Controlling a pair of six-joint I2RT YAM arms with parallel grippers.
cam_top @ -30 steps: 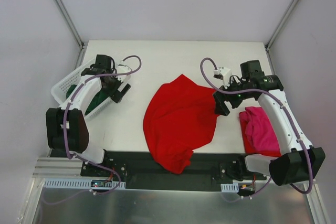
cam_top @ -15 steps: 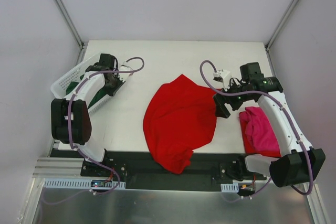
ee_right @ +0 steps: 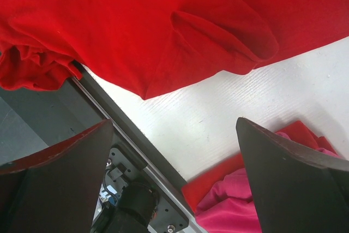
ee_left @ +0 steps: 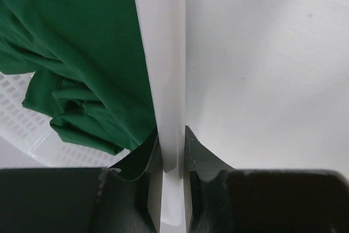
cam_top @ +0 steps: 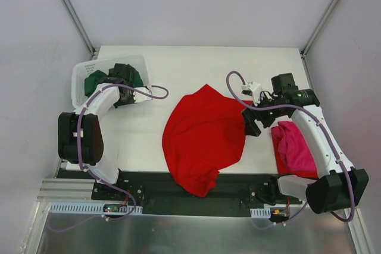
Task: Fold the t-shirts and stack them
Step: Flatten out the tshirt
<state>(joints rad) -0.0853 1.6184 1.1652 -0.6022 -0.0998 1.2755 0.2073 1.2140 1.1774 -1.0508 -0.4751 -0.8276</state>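
Note:
A bright red t-shirt (cam_top: 202, 132) lies crumpled mid-table, its near end hanging over the front edge; the right wrist view shows it too (ee_right: 142, 31). A magenta-pink t-shirt (cam_top: 296, 147) lies folded at the right on a strip of red cloth (ee_right: 218, 178). A dark green t-shirt (cam_top: 94, 81) is bunched inside the white lattice basket (cam_top: 80, 78). My left gripper (cam_top: 126, 90) is shut on the basket's white wall (ee_left: 163, 53), which stands between the jaws. My right gripper (cam_top: 253, 122) hangs open between the red and magenta-pink shirts, holding nothing.
The basket stands at the back left corner of the white table. A black rail (cam_top: 238, 194) runs along the near edge, under the red shirt's overhang. Grey walls with metal posts close in the table on three sides.
My left gripper has shut on the basket's wall, and the basket has swung from the left edge toward the back, now showing its green contents. The right arm has barely moved.

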